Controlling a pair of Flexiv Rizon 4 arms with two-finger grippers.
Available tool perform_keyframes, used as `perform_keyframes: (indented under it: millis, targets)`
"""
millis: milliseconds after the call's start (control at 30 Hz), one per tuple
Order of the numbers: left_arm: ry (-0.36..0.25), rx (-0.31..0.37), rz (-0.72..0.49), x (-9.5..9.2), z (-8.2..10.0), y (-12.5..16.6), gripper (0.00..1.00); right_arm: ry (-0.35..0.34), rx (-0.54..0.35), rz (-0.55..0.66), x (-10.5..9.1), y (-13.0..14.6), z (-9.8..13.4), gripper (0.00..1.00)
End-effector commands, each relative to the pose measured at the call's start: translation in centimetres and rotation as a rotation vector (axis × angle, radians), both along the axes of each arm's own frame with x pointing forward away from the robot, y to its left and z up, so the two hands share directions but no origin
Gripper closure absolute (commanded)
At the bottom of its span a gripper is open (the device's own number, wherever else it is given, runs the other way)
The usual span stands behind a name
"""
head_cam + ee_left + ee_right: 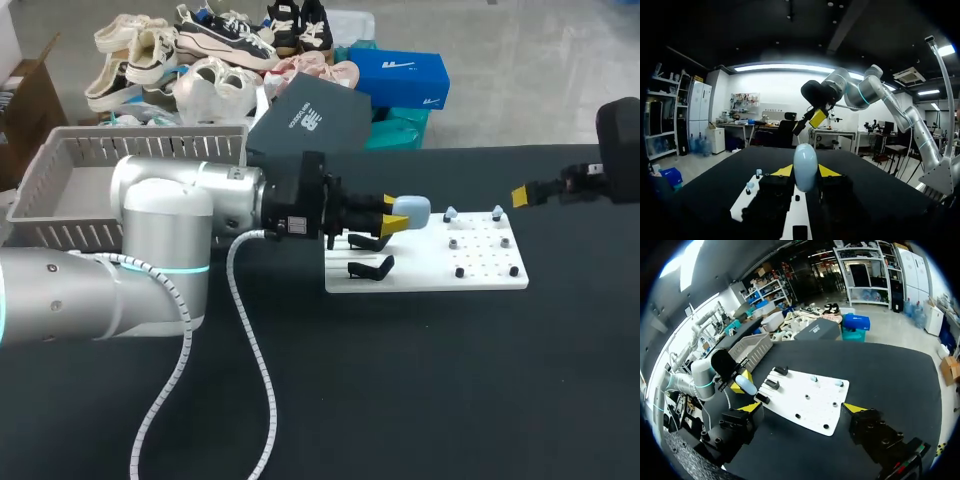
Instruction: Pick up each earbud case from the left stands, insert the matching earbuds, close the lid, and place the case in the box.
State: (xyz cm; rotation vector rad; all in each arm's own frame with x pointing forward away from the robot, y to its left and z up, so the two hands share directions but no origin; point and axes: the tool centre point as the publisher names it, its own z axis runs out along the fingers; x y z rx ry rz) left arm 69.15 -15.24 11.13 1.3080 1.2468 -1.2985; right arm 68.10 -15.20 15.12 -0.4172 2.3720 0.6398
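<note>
A light blue earbud case [413, 210] hangs just above the left end of the white board [430, 275], with my left gripper [395, 222] shut on it. In the left wrist view the case [805, 167] stands upright between the two yellow tips of my left gripper [805, 174]. Three black stands [370, 267] sit at the board's left end. Small pale earbuds [451, 213] rest on pegs at the board's far side. My right gripper [802, 410] is open and empty, hovering over the board [790, 395] from the right, with the held case [746, 385] ahead of it.
A grey slatted basket [60, 180] stands at the table's back left, behind my left arm. My left arm's white spiral cable [255, 380] trails across the black tabletop. Several dark pegs [460, 271] dot the board's right half. My right gripper [525, 195] shows at the table's far right.
</note>
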Motion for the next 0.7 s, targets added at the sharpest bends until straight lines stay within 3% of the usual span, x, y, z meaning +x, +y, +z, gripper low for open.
perform_keyframes:
  millis: [33, 300, 700]
  targets:
    - [-0.028, -0.010, -0.015, 0.3, -0.5, -0.5, 1.00, -0.003, -0.004, 0.031, -1.3, 0.8, -0.2, 0.00]
    - [-0.075, -0.023, -0.016, 0.0, -0.7, -1.5, 1.00, 0.010, -0.013, 0.078, -2.9, 2.2, -0.4, 0.00]
    - [-0.083, -0.032, -0.020, -0.1, -0.8, -1.6, 1.00, 0.025, -0.043, 0.147, -4.2, 4.8, -0.5, 0.00]
